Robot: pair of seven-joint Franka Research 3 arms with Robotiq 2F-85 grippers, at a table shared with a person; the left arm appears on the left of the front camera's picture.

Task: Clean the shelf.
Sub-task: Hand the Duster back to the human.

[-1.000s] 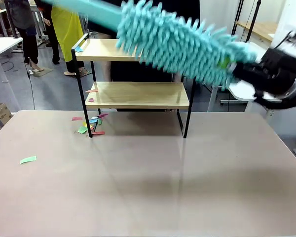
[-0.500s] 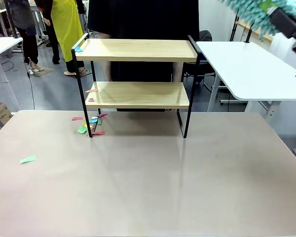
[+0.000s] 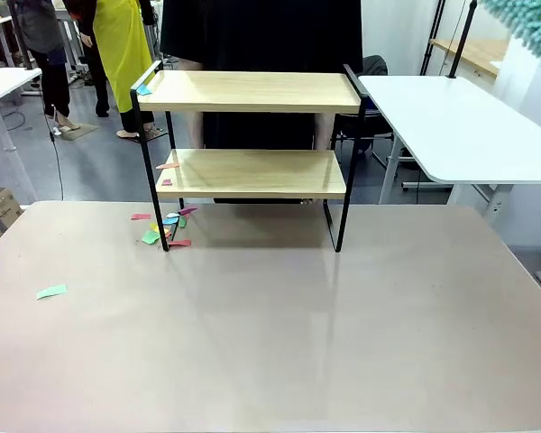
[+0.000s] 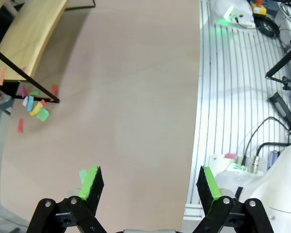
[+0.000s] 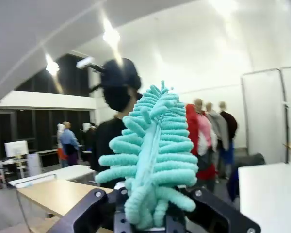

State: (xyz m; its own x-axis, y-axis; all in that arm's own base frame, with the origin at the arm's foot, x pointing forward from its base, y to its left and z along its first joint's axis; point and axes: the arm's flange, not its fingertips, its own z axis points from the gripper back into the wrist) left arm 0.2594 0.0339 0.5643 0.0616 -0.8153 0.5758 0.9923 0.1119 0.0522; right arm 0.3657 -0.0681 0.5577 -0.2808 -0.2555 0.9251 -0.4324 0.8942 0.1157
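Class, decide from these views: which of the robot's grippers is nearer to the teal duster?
Right. The right gripper is shut on the teal duster, gripping its base. The left gripper hangs open over the table, holding nothing.

Left gripper (image 4: 148,187): black linkage arms along the bottom edge of the left wrist view, silver pivot pins, two bright green pads.
Left arm: glossy white casing at lower right of the same frame.
Right gripper (image 5: 148,213): black jaw links with pale pins, bottom of the right wrist view.
Person (image 3: 261,41): dark clothing, top centre of the front view.
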